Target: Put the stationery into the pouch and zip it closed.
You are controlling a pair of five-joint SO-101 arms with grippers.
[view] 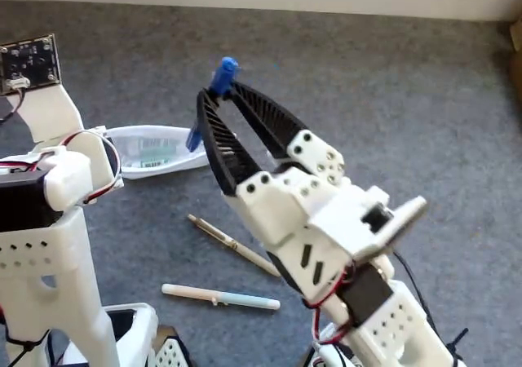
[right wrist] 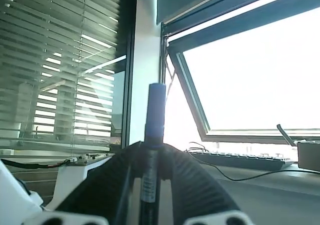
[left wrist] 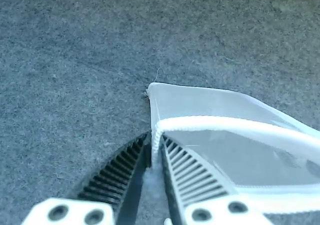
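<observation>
My right gripper [view: 214,98] is raised above the grey surface, shut on a blue pen [view: 222,77] that stands nearly upright between its black fingertips. In the right wrist view the blue pen [right wrist: 154,116] sticks out past the right gripper [right wrist: 152,152], which points up toward a window. The white translucent pouch [view: 155,151] lies on the surface at the left, just behind the pen. My left gripper [left wrist: 153,141] is shut on the pouch [left wrist: 225,135], pinching its zipper edge at one corner. In the high view the left arm [view: 57,187] stands over that end of the pouch.
A thin beige pen [view: 232,243] and a white marker with a pale blue end [view: 220,298] lie on the grey carpet-like surface [view: 408,114] in front of the pouch, beside the right arm's base. Open surface stretches to the back and right.
</observation>
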